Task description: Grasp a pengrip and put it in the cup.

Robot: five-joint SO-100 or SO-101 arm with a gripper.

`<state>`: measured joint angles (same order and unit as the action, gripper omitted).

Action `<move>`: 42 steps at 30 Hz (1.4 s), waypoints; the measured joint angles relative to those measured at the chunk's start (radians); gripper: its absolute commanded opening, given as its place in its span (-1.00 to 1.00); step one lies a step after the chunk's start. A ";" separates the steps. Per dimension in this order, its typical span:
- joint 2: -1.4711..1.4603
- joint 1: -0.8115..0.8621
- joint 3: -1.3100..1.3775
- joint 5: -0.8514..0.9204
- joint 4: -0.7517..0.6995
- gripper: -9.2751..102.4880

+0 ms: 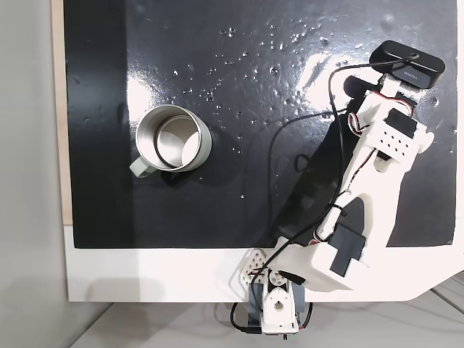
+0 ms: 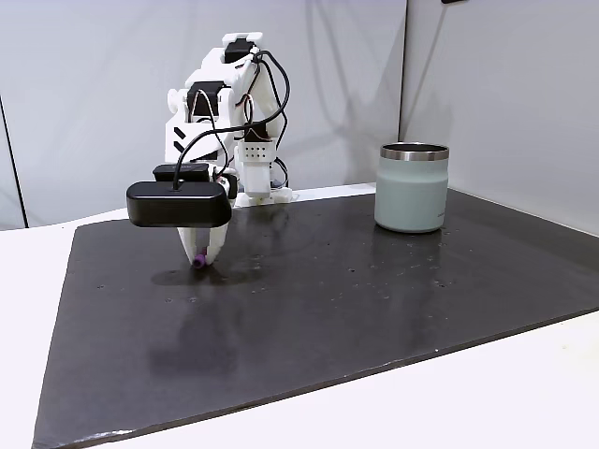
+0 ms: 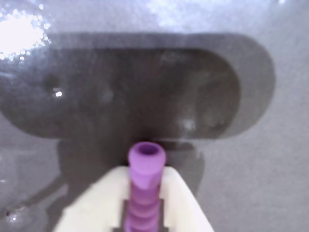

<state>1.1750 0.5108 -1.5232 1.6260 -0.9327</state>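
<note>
- The pengrip (image 3: 145, 188) is seen clamped between the white jaws in the wrist view, the two fingers (image 3: 181, 203) pressed against its ribbed sides.
- Its long axis runs along the jaws, and the open, ringed end is pointed out past the fingertips toward the dark mat (image 3: 251, 159).
- In a fixed view from the side, the gripper (image 2: 202, 257) is held low over the mat (image 2: 328, 290), and the pengrip (image 2: 199, 263) is glimpsed as a purple tip at the bottom of the jaws, pointing down and slightly tilted.
- Whether that tip is touching the mat cannot be told; a shadow lies directly beneath it.
- The cup (image 2: 413, 187) is seen upright on the mat, well apart from the gripper, off to the right in that view.
- From above, the cup (image 1: 172, 139) is shown open-mouthed with its handle toward the lower left, while the arm (image 1: 377, 181) is stretched across the right side of the worktop (image 1: 145, 275).
</note>
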 measured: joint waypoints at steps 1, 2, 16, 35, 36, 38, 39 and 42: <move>0.000 0.000 0.000 -0.003 0.000 -0.81; 0.000 -0.002 0.000 -0.005 0.000 -0.81; 0.175 -0.118 -0.015 -0.324 -0.183 -0.82; 0.653 -0.690 0.034 -1.055 -0.566 -0.83; 0.660 -0.727 0.051 -1.095 -0.581 -0.83; 0.666 -0.796 0.083 -1.178 -0.603 -0.83; 0.666 -0.824 0.098 -1.220 -0.609 -0.83; 0.666 -0.882 0.138 -1.333 -0.614 -0.83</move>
<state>1.8408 -0.3712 -1.3852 0.2930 -1.5463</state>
